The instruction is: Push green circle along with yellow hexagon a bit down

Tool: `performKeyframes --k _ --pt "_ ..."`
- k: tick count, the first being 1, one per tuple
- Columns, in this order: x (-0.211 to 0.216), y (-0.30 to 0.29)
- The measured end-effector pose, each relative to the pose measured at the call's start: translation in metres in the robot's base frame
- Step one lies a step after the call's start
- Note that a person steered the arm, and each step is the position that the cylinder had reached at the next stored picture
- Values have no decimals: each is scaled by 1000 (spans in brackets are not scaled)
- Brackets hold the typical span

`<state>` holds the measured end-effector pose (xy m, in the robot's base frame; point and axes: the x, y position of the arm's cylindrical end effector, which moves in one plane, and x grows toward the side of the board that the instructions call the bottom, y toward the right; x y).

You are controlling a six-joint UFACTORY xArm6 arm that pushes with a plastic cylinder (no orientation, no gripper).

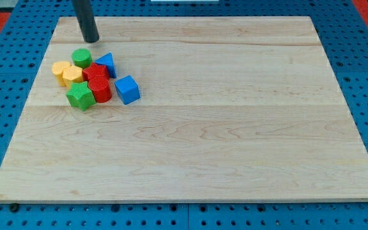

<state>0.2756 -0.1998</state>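
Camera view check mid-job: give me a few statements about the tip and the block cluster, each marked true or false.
1. My tip is above the green circle in the view, not touching it. True.
2. The yellow hexagon lies to the view's right of the blue cube. False: it lies to the left.
3. The blocks cluster at the board's upper left. True.
4. The green circle stands alone at the view's bottom. False: it tops the cluster.

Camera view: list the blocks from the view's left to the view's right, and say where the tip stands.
yellow heart → yellow hexagon → green star → red blocks → blue triangle → blue cube. The green circle overlaps others in this order. My tip stands above the green circle, apart from it.
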Motion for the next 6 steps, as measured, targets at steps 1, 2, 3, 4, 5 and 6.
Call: performKeyframes --k 1,2,3,4,5,6 --pt "19 0" --pt "25 0" --pt "27 0" --pt "60 -2" --pt "100 1" --pt "126 12"
